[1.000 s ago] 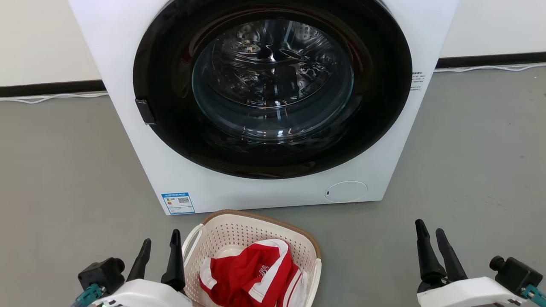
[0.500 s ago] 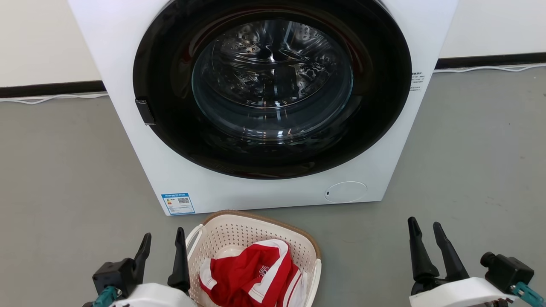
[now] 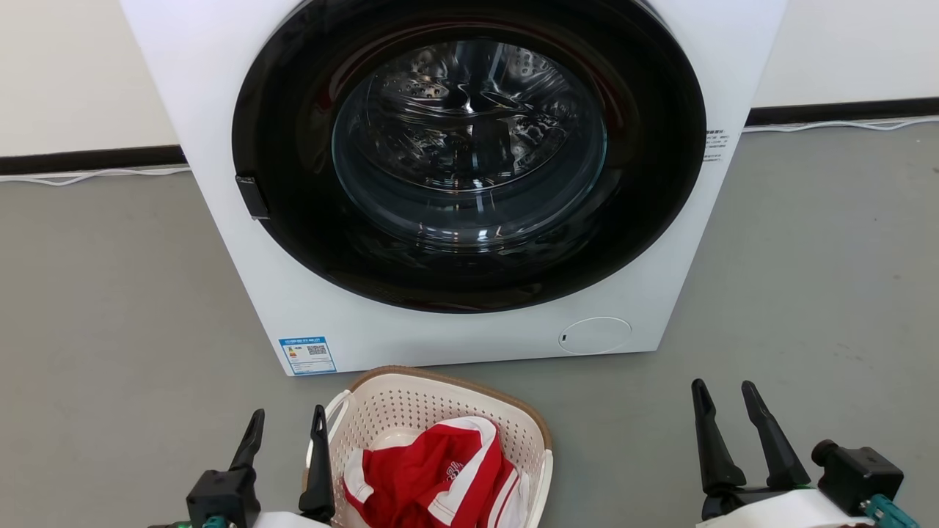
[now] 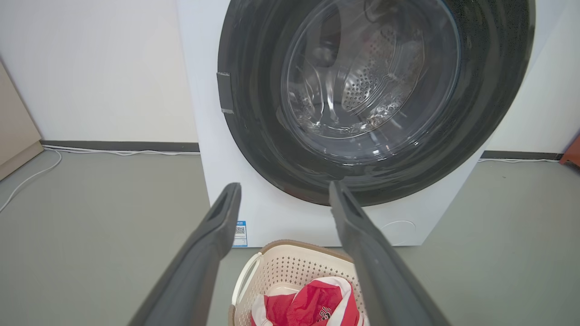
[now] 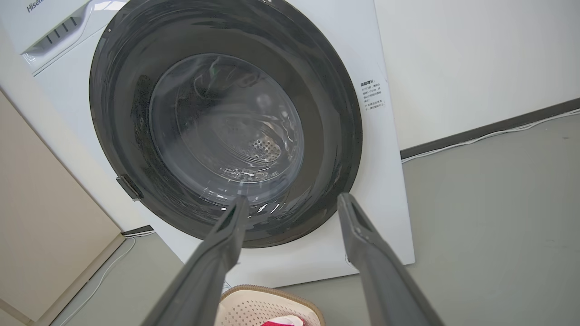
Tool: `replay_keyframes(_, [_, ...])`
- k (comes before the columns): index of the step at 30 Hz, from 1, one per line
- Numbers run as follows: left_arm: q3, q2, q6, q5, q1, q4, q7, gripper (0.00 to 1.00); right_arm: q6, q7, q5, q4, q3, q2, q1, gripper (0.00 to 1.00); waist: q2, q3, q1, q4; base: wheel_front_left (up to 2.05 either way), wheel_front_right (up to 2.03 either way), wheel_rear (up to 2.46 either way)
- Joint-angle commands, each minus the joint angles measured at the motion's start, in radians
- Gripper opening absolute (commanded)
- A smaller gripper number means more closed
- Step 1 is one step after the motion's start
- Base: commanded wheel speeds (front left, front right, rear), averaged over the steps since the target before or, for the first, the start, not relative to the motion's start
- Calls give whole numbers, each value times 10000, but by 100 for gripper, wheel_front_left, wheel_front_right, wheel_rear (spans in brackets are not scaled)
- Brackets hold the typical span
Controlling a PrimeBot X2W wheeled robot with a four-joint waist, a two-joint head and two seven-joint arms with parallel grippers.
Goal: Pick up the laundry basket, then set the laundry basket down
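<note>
The cream perforated laundry basket [image 3: 411, 403] with its brown rim stands on the grey floor just in front of the washing machine, holding a red and white garment [image 3: 433, 473]. A white loop handle [image 3: 334, 411] shows on its left side. My left gripper [image 3: 286, 418] is open well above and short of that handle, holding nothing. My right gripper [image 3: 722, 392] is open too, well to the right of the basket. The left wrist view looks down on the laundry basket [image 4: 290, 267] between the open fingers [image 4: 213, 226]. Low in the right wrist view, the laundry basket [image 5: 267, 301] rim peeks out.
A white front-loading washing machine [image 3: 455, 183] with a shut dark round door stands close behind the basket. White cables [image 3: 88, 174] run along the dark skirting at the wall. A beige cabinet side [image 5: 41, 226] stands left of the machine.
My left gripper has shifted right, closer to the basket's left handle, and my right gripper has drifted a little left. The head camera has tipped slightly, so the scene sits lower.
</note>
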Motion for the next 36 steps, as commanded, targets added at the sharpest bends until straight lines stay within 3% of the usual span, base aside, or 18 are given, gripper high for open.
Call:
replay_keyframes(1, [211,89,154,414,-207,-350,-182,100,65,-231,-440,-326,292,-117,-126,100,0,-15,0,-2,0,0,0])
replay_keyframes(17, [217,-55,335,2260,69,-628,-659,100,75,-701,-2337,-518,488,-144,-6,100,0,-18,0,-11,0,0,0])
replay_keyframes(36, [685,-416,-62,2227,154,-549,-659,100,75,-701,-2341,-489,410,-144,-7,100,0,31,0,4,0,0,0])
